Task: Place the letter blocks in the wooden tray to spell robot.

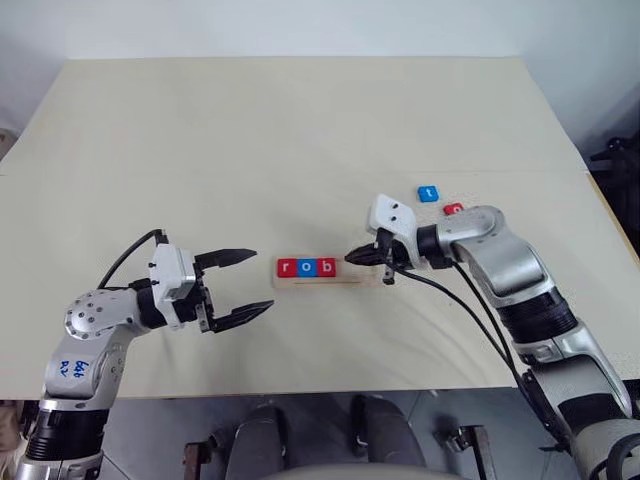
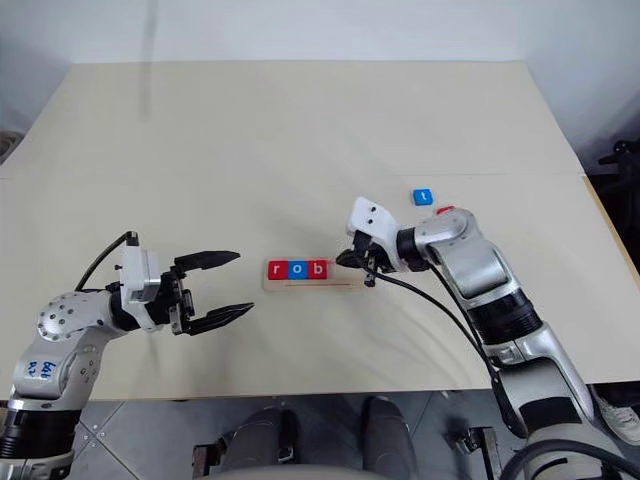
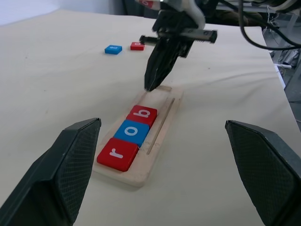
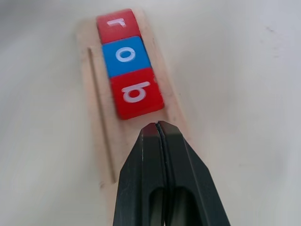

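Loose red block [image 1: 453, 209] partly hidden behind the right arm [image 1: 480, 235], letter looks like an o. Right end of the wooden tray [image 1: 372, 279] covered by the right gripper [image 1: 352, 258]. Blue block [image 3: 113, 49] in left wrist view too small to read.

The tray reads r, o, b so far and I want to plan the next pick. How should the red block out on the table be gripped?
Take the red block by two opposite side edges, coming straight down from above. It lies flat on the table, so only its thin edges offer a pinch. The blue t block sits close beside it, apart; probably close the fingers across the other pair of edges.
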Robot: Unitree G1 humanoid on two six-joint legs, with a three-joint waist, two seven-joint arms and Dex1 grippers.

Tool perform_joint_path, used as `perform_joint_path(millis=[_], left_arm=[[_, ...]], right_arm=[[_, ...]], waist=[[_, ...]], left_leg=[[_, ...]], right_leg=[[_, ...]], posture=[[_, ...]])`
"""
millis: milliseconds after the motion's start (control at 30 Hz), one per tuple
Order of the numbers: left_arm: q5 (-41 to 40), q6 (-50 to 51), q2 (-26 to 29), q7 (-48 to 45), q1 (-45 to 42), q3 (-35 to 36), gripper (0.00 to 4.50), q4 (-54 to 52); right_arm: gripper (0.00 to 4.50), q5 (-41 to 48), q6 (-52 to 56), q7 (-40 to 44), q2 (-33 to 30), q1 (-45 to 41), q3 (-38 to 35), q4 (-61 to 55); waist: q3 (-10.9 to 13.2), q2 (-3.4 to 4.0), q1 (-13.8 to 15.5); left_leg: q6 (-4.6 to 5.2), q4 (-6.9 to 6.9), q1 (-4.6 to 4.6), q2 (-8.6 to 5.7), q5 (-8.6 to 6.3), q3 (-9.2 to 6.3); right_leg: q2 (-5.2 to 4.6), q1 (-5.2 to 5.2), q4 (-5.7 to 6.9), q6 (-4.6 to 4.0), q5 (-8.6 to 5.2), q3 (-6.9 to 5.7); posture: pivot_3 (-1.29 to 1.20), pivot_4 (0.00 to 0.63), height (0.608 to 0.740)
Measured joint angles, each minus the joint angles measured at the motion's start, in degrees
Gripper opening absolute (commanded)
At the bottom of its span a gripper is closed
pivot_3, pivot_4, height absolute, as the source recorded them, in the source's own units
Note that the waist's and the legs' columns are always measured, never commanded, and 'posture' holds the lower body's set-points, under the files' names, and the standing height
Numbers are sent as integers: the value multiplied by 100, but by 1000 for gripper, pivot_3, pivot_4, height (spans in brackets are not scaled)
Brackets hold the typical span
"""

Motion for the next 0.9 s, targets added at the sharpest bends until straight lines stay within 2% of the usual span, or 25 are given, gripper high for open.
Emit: perform_joint_path(millis=[67,200,333,433,533,667,800,900], left_arm=[[1,-2,0,-25,-21,-30,4500,16],[10,-2,0,-105,-118,-85,4500,266],[28,-15,-12,-192,-300,-130,4500,546],[45,-41,-20,-263,-511,-159,4500,815],[74,-84,-48,-346,-698,-226,4500,1073],[113,-147,-68,-471,-935,-329,4500,1236],[138,-174,-71,-556,-1092,-346,4500,1366],[143,-184,-84,-560,-1183,-371,4500,1366]], right_arm=[[609,117,-92,-152,-174,433,-409,-216],[1957,421,-535,-447,-512,1719,-1695,-544],[3327,885,-1665,-538,-323,3075,-2974,-825],[4369,1093,-2098,-689,-211,3914,-3672,-918],[4457,1220,-2366,-890,-104,4454,-4122,-914],[4457,1330,-2648,-1100,-79,4700,-4489,-875],[4457,1351,-2739,-1153,-91,4722,-4443,-757],[4457,1306,-2596,-1295,-124,4435,-4209,-628]], waist=[[0,0,18],[0,0,110],[0,0,137],[-1,-2,139],[-1,-1,115],[-1,-2,102],[-1,-2,116],[-1,-1,102]], left_leg=[[0,0,0,0,0,-1],[-1,-4,3,-1,-1,0],[-1,-4,7,-1,-1,1],[-1,-2,14,-1,-1,0],[0,-3,23,-1,-1,7],[-1,-3,31,0,-1,7],[0,0,30,-1,-1,7],[0,1,31,-1,-1,13]], right_leg=[[0,1,-2,0,0,-1],[2,1,-7,0,0,-1],[3,6,-30,1,0,0],[4,17,-34,1,1,0],[4,18,-31,1,1,6],[7,19,-24,0,1,11],[6,19,-23,0,2,14],[6,16,-18,0,2,21]], posture=[[0,150,740],[0,150,740],[0,150,740],[0,150,740],[0,150,740],[0,150,740],[0,150,740],[0,150,740]])
